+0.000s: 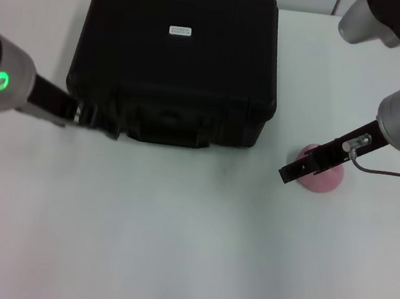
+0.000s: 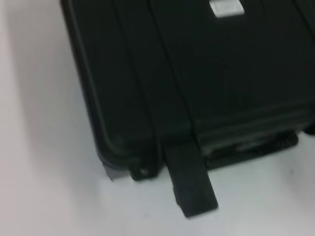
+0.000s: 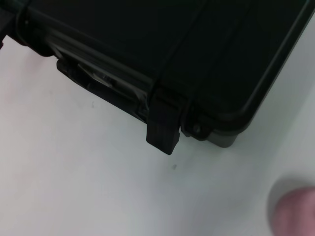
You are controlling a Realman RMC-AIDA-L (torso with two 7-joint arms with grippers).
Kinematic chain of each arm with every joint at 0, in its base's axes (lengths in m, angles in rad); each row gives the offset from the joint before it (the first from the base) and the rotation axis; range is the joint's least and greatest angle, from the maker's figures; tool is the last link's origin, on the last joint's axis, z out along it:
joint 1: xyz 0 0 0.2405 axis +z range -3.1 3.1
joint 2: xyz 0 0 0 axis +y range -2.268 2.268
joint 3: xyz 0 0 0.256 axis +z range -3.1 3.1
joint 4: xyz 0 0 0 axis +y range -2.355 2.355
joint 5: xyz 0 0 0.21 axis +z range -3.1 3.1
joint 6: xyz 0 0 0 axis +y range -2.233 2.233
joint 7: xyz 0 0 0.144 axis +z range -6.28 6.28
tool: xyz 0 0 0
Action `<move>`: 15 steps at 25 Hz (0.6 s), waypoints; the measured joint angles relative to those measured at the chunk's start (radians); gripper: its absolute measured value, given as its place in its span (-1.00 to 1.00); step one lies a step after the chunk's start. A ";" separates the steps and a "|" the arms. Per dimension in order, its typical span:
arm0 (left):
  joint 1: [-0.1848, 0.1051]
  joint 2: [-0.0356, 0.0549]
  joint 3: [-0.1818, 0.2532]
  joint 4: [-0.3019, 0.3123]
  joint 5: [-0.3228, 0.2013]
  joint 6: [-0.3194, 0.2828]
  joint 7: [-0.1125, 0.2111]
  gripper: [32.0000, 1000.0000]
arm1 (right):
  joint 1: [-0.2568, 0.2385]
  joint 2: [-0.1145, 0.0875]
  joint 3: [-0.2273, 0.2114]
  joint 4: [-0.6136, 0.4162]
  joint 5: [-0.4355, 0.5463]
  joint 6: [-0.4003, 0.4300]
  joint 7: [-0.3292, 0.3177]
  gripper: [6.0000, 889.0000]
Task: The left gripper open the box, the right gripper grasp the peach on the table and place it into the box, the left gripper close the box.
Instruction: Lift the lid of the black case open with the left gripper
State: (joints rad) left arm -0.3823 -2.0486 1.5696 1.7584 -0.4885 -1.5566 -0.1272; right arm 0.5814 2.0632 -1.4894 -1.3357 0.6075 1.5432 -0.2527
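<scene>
Meanwhile the left gripper sits at the closed box's front corner, the right gripper over the peach; their finger spacing cannot be told.

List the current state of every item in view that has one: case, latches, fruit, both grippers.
box: lid down, closed.
left latch: flipped out, hanging loose.
right latch: flipped out, hanging loose.
peach: on the table, right of the box, not lifted.
left gripper: at the box's front left corner.
right gripper: low over the peach.
</scene>
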 joint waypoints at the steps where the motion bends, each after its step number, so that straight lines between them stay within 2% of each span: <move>1: -0.007 0.0000 -0.013 0.008 0.000 -0.001 0.000 0.75 | 0.000 0.000 0.000 0.000 0.000 0.000 0.000 0.80; 6: -0.046 -0.0011 -0.030 0.024 0.012 0.006 0.002 0.75 | 0.007 0.000 0.000 0.005 -0.009 0.000 0.001 0.80; 10: -0.079 -0.0046 -0.023 0.011 0.064 0.014 -0.009 0.75 | 0.015 0.000 -0.001 0.008 -0.013 0.001 0.002 0.80; 15: -0.102 -0.0059 -0.022 -0.017 0.088 0.017 -0.020 0.75 | 0.017 0.000 0.000 0.016 -0.014 0.002 0.002 0.80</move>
State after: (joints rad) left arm -0.4845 -2.0545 1.5478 1.7419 -0.4009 -1.5395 -0.1470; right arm 0.5986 2.0632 -1.4899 -1.3193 0.5933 1.5448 -0.2509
